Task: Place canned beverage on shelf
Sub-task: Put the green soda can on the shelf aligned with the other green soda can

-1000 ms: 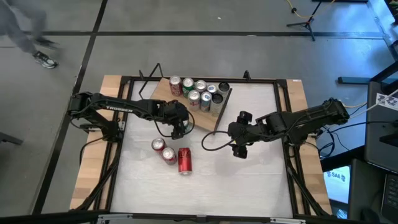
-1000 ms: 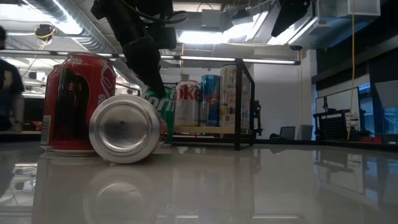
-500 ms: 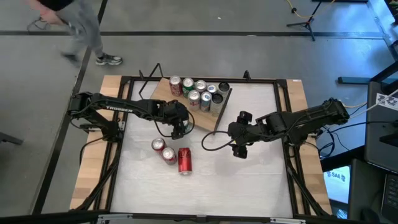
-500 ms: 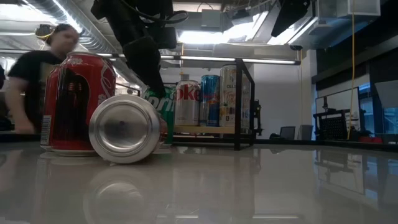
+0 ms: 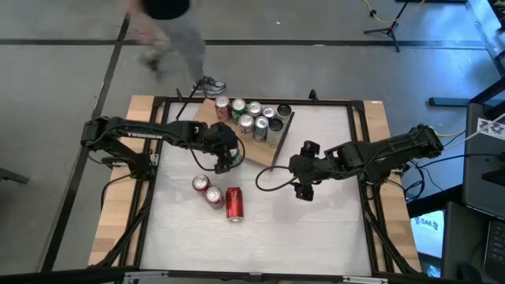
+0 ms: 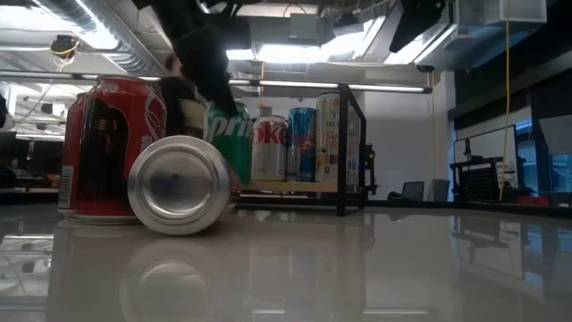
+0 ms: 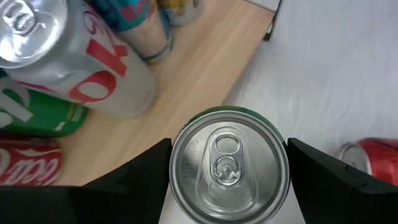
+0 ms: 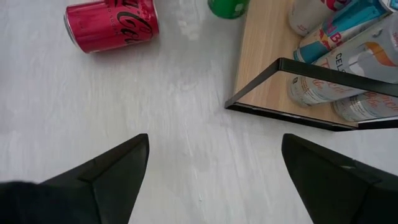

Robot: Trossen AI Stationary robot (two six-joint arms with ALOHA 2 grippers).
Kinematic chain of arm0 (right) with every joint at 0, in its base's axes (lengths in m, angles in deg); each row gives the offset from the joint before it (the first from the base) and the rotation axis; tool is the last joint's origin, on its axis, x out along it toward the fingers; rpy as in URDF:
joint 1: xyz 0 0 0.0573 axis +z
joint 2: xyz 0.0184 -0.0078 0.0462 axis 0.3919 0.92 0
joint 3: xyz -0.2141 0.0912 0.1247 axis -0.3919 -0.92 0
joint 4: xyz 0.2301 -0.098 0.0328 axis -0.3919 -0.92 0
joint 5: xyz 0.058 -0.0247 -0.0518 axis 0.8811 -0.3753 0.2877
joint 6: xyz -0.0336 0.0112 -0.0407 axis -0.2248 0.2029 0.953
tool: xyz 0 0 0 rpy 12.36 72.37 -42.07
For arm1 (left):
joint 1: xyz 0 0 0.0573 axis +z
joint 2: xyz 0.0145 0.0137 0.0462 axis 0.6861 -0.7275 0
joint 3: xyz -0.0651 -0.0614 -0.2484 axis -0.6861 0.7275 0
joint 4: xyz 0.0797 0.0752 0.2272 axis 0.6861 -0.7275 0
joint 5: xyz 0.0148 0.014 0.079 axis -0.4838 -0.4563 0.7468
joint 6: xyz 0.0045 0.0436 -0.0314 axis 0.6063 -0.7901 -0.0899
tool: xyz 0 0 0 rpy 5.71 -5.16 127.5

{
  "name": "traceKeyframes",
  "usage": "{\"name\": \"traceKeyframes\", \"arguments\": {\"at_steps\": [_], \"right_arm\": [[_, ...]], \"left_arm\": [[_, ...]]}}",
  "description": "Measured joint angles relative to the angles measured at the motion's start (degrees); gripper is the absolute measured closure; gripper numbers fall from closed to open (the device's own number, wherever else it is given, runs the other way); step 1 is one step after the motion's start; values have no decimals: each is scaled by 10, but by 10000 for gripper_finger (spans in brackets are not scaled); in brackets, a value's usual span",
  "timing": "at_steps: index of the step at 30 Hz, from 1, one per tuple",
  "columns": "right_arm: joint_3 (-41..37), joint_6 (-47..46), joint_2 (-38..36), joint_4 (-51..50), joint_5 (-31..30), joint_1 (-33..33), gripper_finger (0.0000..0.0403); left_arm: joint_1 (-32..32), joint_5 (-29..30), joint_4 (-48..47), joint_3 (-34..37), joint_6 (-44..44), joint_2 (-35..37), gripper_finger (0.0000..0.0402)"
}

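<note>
Green can (image 7: 227,167) upright, long axis vertical, clamped from both sides between the left gripper (image 5: 226,160) fingers, sitting right at the near edge of the shelf (image 5: 260,152), with open board toward the silver cola can (image 7: 81,59) and the rest of the row. Next move probably just a short carry inward over the board, then lower and release. Right gripper (image 5: 302,190) wide open and empty, parked over the table off the shelf's corner, farther from the job.
</note>
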Motion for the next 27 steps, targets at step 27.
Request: {"name": "traceKeyframes", "arguments": {"at_steps": [27], "right_arm": [[0,20,0,197,0,0,42]], "left_arm": [[142,-1,-87,-95,-90,0,137]]}}
